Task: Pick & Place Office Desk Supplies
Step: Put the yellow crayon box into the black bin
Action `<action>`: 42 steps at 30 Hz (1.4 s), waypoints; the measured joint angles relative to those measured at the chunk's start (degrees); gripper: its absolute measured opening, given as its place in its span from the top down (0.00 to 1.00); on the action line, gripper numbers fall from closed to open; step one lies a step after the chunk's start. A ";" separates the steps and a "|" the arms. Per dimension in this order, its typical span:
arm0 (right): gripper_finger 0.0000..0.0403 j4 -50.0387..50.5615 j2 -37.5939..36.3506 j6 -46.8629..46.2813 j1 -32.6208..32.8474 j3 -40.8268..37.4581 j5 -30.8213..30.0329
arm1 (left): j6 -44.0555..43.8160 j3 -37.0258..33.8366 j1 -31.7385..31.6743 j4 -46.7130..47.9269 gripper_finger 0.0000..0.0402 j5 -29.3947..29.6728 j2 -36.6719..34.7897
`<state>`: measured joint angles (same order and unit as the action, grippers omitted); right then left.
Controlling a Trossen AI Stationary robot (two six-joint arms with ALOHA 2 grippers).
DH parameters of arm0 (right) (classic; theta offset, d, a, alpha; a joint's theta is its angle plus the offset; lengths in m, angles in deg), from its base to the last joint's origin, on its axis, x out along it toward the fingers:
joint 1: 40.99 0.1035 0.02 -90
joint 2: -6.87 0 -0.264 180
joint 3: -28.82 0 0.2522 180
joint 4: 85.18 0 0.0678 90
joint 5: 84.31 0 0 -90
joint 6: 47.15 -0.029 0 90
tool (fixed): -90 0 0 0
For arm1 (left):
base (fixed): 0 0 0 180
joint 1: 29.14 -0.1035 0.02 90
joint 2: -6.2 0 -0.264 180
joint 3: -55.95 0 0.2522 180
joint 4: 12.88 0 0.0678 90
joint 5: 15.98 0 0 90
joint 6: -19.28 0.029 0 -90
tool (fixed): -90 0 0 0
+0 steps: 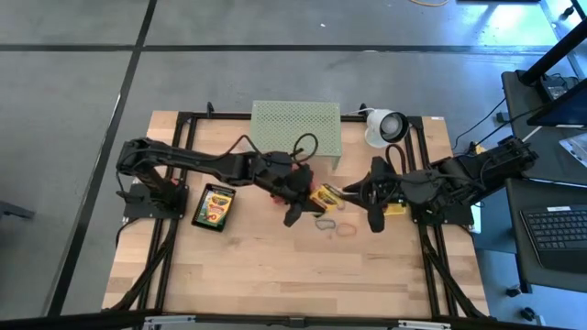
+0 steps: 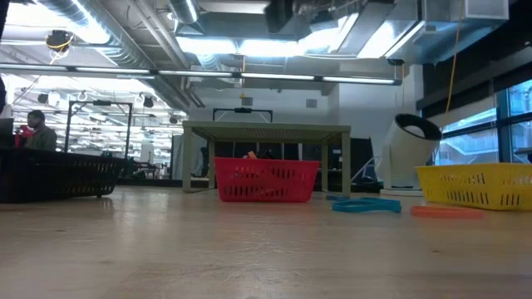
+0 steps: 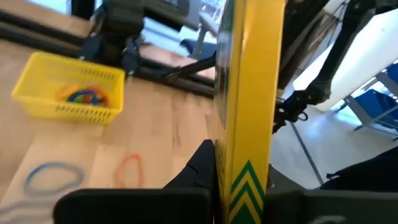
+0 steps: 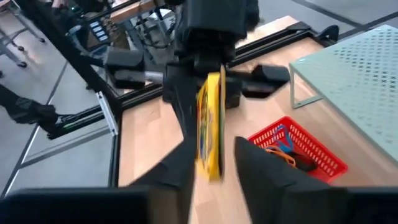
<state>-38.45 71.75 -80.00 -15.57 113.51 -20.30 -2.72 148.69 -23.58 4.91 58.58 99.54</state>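
A wooden table (image 1: 275, 266) is set on a grey floor (image 1: 73, 110) crossed by dark lines. Ceiling ducts (image 2: 125, 33) and strip lights (image 2: 274, 76) are seen overhead. Windows (image 2: 507, 116) are lit at one side. A keyboard (image 1: 558, 229) is placed on a side desk (image 1: 541, 183).

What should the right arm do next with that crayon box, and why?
Probably draw the right gripper straight back. Its fingers stand apart on either side of the crayon box, while the left gripper is shut on the box and holds it on edge, so it seems to need no second grip.
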 joint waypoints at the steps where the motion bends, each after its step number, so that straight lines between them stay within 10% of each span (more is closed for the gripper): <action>1: 0.68 0.04 0.00 -0.32 -0.31 0.00 -0.15 | -0.33 0.02 -0.16 1.95 0.96 0.07 -0.89; 7: 0.46 1.68 0.00 -2.92 -2.98 0.00 -0.79 | -7.43 0.02 -0.47 21.67 0.96 6.12 -7.47; 14: 0.43 1.79 0.00 -0.65 -4.76 0.00 -0.83 | -20.93 -2.00 4.17 47.62 0.96 23.39 -18.46; 26: 0.53 1.84 0.02 6.50 -5.01 0.00 -1.14 | -61.58 -27.27 18.48 47.39 0.96 32.34 -37.08; 42: 0.58 1.79 0.02 3.25 -5.01 0.00 0.12 | -74.88 -43.35 19.45 44.71 0.96 29.13 -41.50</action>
<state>-36.65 71.78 -76.76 -20.58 113.51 -20.18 -77.61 105.33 -4.13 49.62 87.71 58.05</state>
